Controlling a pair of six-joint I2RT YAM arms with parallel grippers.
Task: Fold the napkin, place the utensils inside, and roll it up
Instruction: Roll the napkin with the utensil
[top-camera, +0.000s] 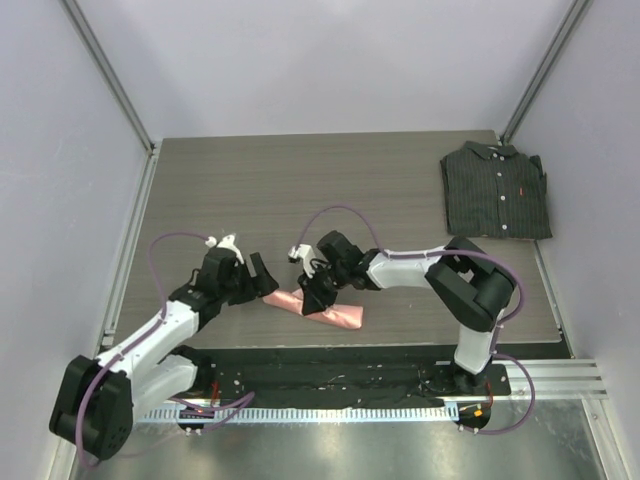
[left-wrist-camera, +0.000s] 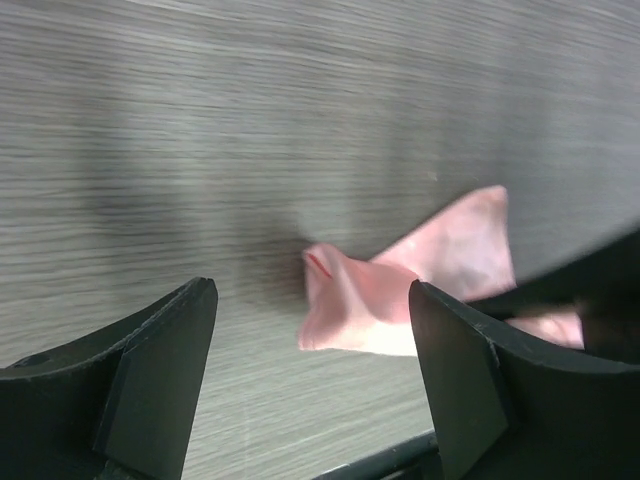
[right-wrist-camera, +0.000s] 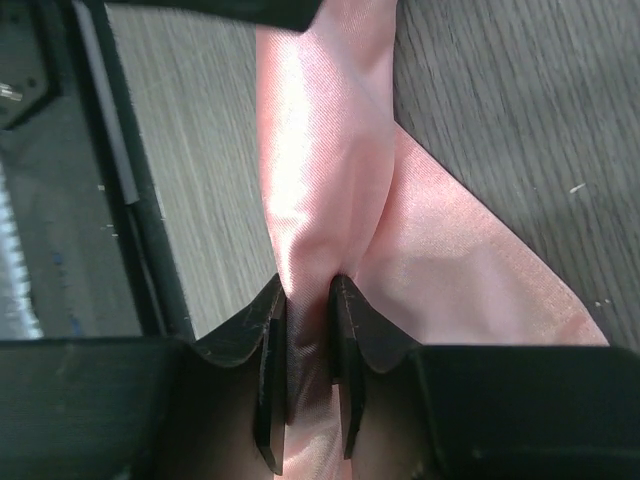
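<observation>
Surveying table (top-camera: 300, 190): I find the work massed at the near edge. A roll dragged further toward me could go over that edge.
Shirt (top-camera: 497, 190): folded at the far right corner, well apart from the work. I judge it no hazard.
Napkin (top-camera: 335, 313): bunched into a loose, uneven strip near the near edge, between the two grippers. Satin is slick, so I judge the folds may slip open once released.
Right gripper (right-wrist-camera: 308, 300): clamped on a raised ridge of napkin. A pull from this pinch would drag the whole cloth and spoil its shape.
Left gripper (top-camera: 263, 277): jaws wide, nothing between them, just beside the napkin's left end. Closing off-line could crumple that corner.
Fork: not seen in any view. I cannot tell whether it is wrapped inside; if it is, it may slide out an open end.
Containers: none in view. The napkin is the only wrap, contents unconfirmed.
</observation>
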